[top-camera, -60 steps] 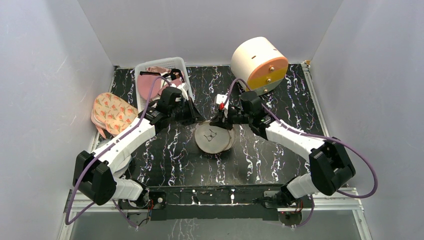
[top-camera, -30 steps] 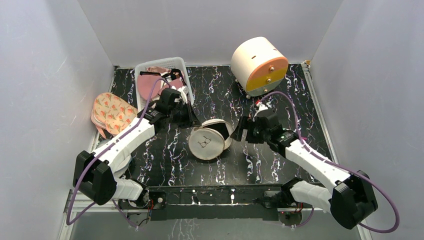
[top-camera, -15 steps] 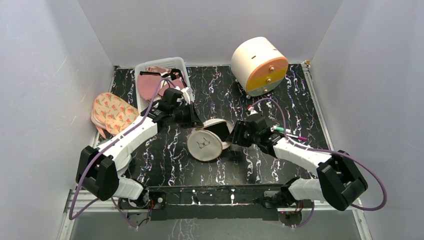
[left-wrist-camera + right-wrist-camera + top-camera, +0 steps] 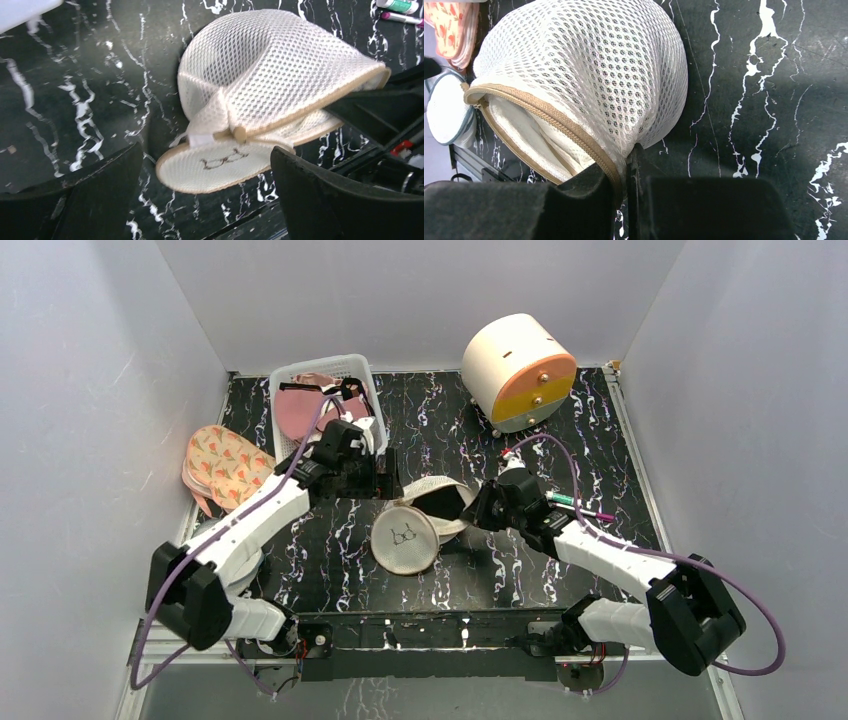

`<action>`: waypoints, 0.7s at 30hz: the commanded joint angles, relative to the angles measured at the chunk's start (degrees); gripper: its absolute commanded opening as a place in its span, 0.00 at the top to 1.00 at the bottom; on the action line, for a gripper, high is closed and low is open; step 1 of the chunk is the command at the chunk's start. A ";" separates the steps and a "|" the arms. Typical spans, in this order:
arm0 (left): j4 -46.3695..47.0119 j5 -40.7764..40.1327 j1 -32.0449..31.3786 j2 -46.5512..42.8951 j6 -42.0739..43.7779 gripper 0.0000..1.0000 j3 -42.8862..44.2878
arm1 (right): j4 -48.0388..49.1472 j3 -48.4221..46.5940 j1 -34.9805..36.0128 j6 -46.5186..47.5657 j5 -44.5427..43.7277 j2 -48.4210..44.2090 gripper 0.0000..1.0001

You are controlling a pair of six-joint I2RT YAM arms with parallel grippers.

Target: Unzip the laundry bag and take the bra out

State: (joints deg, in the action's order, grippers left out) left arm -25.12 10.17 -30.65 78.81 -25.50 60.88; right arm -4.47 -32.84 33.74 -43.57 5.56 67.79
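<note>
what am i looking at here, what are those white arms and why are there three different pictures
These are two robot arms bolted to the near edge of a black marbled table, each ending in a two-finger gripper. The wide picture comes from a fixed camera above and behind them; the other two come from a camera on each wrist, so each shows its own dark fingers. On the table lie a round white mesh laundry bag with a tan zipper, a white basket of pinkish clothing, a floral fabric piece, a white-and-orange drum and two pens. The right gripper is shut on the bag's zipper edge. The left gripper is open, holding nothing.
</note>
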 commanded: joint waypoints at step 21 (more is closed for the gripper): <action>-5.01 -50.82 -48.62 9.95 -7.07 0.05 -0.23 | 0.43 1.46 -0.68 -0.69 -3.39 -4.97 0.92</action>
State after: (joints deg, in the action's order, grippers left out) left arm -34.72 -34.74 -79.33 88.01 -32.14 58.94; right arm -6.02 -31.64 33.52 -43.64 3.29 65.78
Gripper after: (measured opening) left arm 0.945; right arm 0.085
